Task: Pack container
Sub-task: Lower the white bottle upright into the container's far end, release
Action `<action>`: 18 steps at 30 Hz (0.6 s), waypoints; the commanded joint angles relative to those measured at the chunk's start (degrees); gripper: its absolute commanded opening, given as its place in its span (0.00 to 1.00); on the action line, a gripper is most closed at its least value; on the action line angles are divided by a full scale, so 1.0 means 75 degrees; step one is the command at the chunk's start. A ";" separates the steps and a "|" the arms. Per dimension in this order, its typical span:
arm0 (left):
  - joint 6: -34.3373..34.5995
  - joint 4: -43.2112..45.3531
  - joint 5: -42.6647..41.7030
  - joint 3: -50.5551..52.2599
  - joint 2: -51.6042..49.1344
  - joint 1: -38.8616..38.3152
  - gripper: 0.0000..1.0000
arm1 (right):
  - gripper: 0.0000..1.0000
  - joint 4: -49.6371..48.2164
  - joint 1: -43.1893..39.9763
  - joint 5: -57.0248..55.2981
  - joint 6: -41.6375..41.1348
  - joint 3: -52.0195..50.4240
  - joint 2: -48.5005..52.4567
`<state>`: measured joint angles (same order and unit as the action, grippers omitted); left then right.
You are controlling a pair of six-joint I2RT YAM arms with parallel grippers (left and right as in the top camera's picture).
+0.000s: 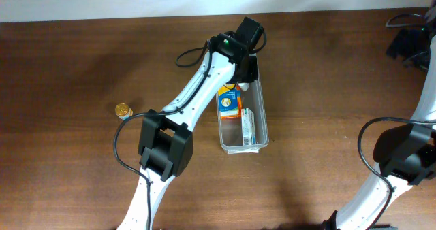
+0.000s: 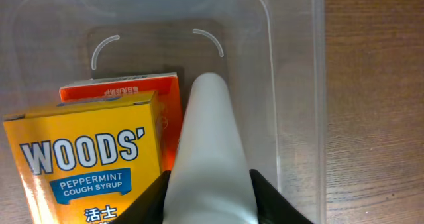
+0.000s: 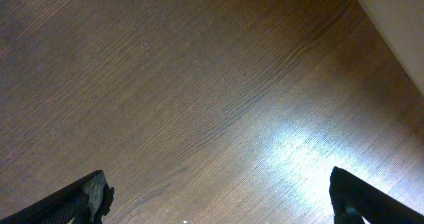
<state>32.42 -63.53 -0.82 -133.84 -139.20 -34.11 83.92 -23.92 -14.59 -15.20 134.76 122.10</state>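
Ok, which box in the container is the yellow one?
The Woods' box, next to the white tube in the left gripper; the orange box peeks out beyond it.

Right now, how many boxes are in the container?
3: a yellow Woods box, an orange box partly covered by it, and a white box at the container's lower end in the overhead view. The left arm may hide more.

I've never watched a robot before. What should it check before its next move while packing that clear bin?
1. White tube inside the container: ok.
2. Tube clear of the Woods' box: ok, it sits beside it.
3. Left gripper released the tube: not ok, fingers hug it.
4. Tube lying flat: not ok, though cannot tell if it is upright.
5. Right gripper open and empty: ok.
6. Everything packed: not ok, a gold item sits out on the table.
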 commanded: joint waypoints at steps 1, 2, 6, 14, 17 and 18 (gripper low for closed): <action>0.0009 0.0038 0.0023 -0.0175 0.0038 0.0017 0.38 | 0.98 0.0000 -0.0064 -0.0146 -0.0029 0.0055 0.0020; 0.0009 0.0041 0.0023 -0.0175 0.0038 0.0017 0.37 | 0.98 0.0000 -0.0064 -0.0143 -0.0029 0.0055 0.0020; -0.0140 0.0073 0.0020 -0.0175 0.0038 0.0017 0.40 | 0.98 0.0000 -0.0064 -0.0146 -0.0029 0.0055 0.0020; -0.0242 0.0073 0.0015 -0.0242 0.0041 0.0026 0.43 | 0.98 0.0000 -0.0064 -0.0146 -0.0029 0.0055 0.0020; -0.0542 0.0073 -0.0125 -0.0408 0.0041 0.0032 0.43 | 0.99 0.0000 -0.0064 -0.0146 -0.0029 0.0055 0.0020; -0.0606 0.0064 -0.0125 -0.0472 0.0041 0.0032 0.43 | 0.99 0.0000 -0.0064 -0.0146 -0.0029 0.0055 0.0020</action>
<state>30.83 -63.13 -1.08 -134.61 -139.20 -34.11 83.92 -23.92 -14.59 -15.18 134.76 122.10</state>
